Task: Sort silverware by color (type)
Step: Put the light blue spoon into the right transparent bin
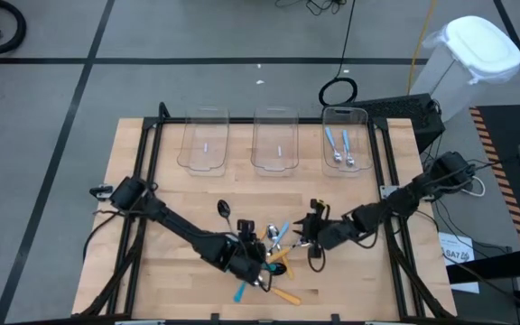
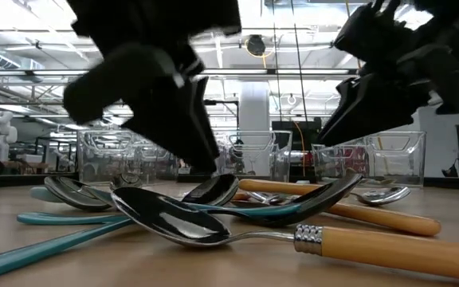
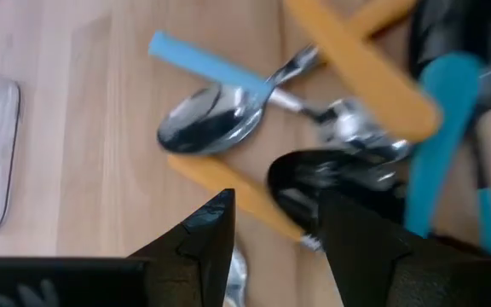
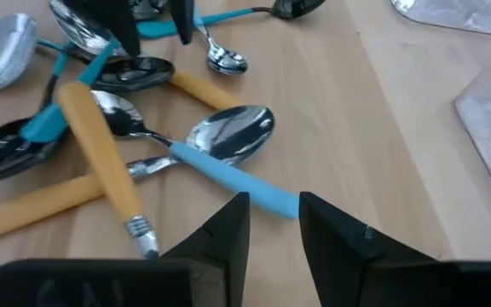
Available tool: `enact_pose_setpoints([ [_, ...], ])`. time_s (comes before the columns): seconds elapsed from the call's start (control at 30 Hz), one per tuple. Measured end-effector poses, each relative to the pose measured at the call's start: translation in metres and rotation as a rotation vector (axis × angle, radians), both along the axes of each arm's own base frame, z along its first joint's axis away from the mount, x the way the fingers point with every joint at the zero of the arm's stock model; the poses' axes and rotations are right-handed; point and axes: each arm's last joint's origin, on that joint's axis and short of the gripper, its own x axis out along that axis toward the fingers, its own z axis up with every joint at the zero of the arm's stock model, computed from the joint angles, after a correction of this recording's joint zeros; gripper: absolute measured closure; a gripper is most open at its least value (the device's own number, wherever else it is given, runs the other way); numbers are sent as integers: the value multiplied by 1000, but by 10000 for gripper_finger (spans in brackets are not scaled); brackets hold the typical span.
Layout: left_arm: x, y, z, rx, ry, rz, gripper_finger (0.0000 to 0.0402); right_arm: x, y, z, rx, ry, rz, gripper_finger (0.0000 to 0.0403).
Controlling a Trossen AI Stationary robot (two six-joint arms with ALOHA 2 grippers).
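Wrist views, both grippers parted, empty

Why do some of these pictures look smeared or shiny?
Left wrist view: the orange-handled spoon is smeared by blur. Low view: the nearest shiny silver spoon bowl mirrors the ceiling lights, and both arms loom dark and soft. High view: evenly lit, with faint shadows.

pile of spoons point(image 1: 264, 253) on worktop point(image 1: 152, 289) between left gripper point(image 1: 258, 268) and right gripper point(image 1: 307, 236) | one spoon point(image 1: 224, 210) apart, beyond left gripper | three bins in a row far beyond both grippers | two spoons point(image 1: 339, 149) in bin point(image 1: 346, 140) beyond right gripper | other two bins point(image 1: 242, 140) hold no spoons
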Motion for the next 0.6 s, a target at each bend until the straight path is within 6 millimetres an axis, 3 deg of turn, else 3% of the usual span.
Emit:
enact_pose_setpoints([
  [0.17, 0, 16, -2, 16, 41, 22, 234, 4, -8, -1, 28, 29, 40, 303],
  [0.43, -19, 25, 42, -50, 56, 30, 234, 4, -9, -1, -4, 34, 66, 303],
  [0.6, -38, 23, 47, -30, 149, 82, 234, 5, -7, 0, 32, 46, 107, 303],
])
